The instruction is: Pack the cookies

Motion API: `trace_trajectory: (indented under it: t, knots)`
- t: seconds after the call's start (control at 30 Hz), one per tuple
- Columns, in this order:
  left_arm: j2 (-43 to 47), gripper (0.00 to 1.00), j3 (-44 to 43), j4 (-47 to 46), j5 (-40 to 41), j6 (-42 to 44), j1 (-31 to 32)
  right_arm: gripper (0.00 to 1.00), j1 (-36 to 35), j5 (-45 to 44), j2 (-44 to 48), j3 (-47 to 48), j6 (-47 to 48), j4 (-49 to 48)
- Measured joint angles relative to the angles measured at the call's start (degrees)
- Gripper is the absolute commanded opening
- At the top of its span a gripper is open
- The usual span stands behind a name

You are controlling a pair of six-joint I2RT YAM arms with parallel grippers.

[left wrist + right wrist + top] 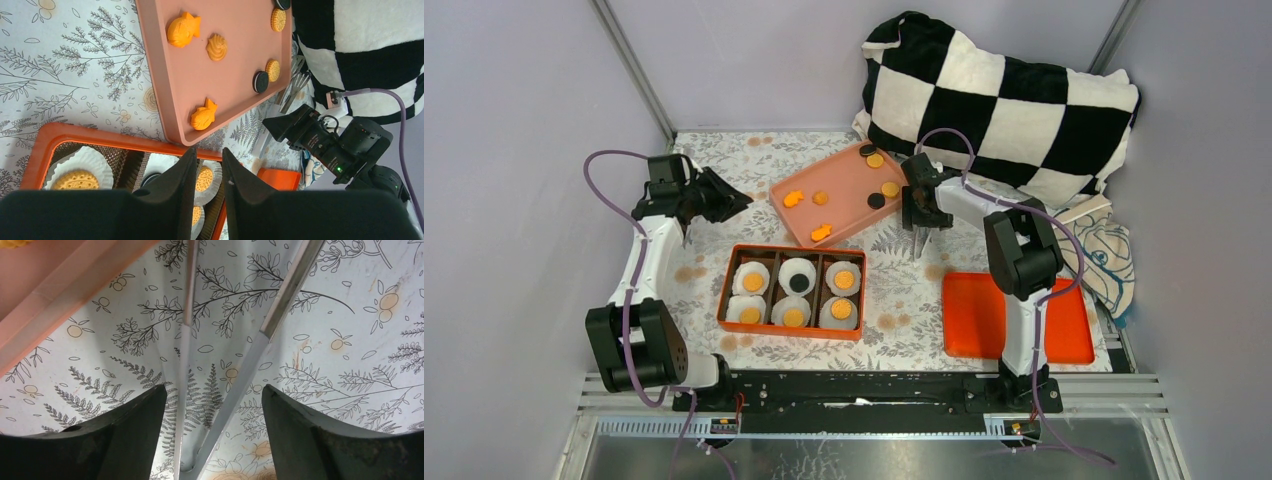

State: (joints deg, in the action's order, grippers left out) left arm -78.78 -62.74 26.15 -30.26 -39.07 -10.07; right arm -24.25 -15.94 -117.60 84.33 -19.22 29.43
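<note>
- Floral tablecloth point(904, 290) covers the table, grey walls around it, checkered pillow point(1004, 90) at the far right corner behind the right arm.
- left gripper point(209, 155): fingers nearly together, thin gap, nothing in it. It is up off the table.
- Under and just behind the left fingertips: orange box point(727, 290) with six compartments. Each has a white paper liner point(95, 160) with one cookie on it, five orange and one black in the far middle slot.
- Ahead of the left fingertips: pink tray point(235, 75), touching or almost touching the box's far wall.
- Loose cookies point(203, 114) on the pink tray, seven in all. Two orange fish shapes and one orange swirl are on the side nearer the left gripper. Three round orange and two black ones... correction, two round orange and two black, on the side nearer the right gripper.
- right gripper point(214, 390): fingers set wide, open around metal tongs point(287, 287) that run out between them. The tongs' two arms are spread and their joined end sits back between the fingers. Exact contact with the pads is not visible.
- Tong tips are empty, over bare cloth.
- Pink tray rim sits just left of the right gripper, apart from the tongs.
- Flat orange tray point(969, 320) lies back toward the right arm's base, well apart from the right fingers.
- Printed cloth point(1109, 255) to the right of the right arm, beside the pillow.
</note>
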Motion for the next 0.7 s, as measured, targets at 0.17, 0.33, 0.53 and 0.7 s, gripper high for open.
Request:
trace_trajectory:
  t: [0.17, 0.33, 0.53, 0.7]
  knots:
    - [0.0, 0.30, 0.0, 0.0, -0.1, 0.0, 0.3, 0.74, 0.0, 0.0, 3.4, -3.7, 0.4, -0.9]
    - [0.2, 0.30, 0.0, 0.0, -0.3, 0.0, 1.1, 0.65, 0.0, 1.1, 15.8, -9.2, 0.3, 1.7]
    - [1.7, 0.30, 0.0, 0.0, 0.0, 0.0, 3.6, 0.60, -0.7, 6.6, 34.9, -23.8, -2.0, 2.2]
    - [2.7, 0.30, -0.1, 0.0, 0.9, 0.0, 7.0, 0.58, -2.0, 11.2, 39.8, -37.4, -5.9, 3.8]
